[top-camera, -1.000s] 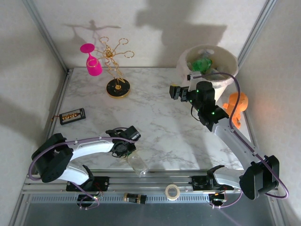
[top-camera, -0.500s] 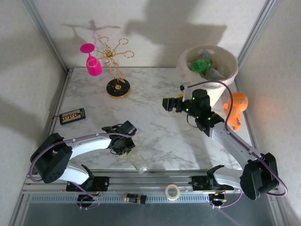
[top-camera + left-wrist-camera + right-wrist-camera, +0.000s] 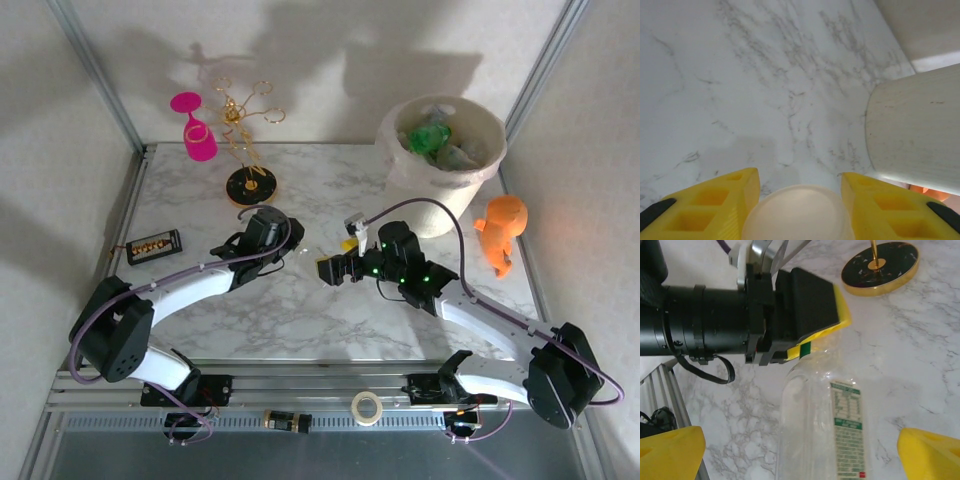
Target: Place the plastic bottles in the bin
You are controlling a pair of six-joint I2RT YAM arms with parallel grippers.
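Note:
A clear plastic bottle with a green-printed label hangs over the middle of the marble table. My left gripper is shut on its neck end, and its yellow fingers flank the bottle's pale rounded neck end. My right gripper stands open just right of the bottle. Its yellow fingertips are wide apart on either side of the bottle, not touching it. The cream bin at the back right holds a green bottle and other clear ones.
A gold stand with a pink wine glass is at the back left. A small black box lies by the left edge. An orange figure stands right of the bin. A tape roll sits on the front rail.
My left gripper carried the bottle from the table's front edge up to the middle. My right arm swung from the bin down and left, ending with its open fingers around the bottle.

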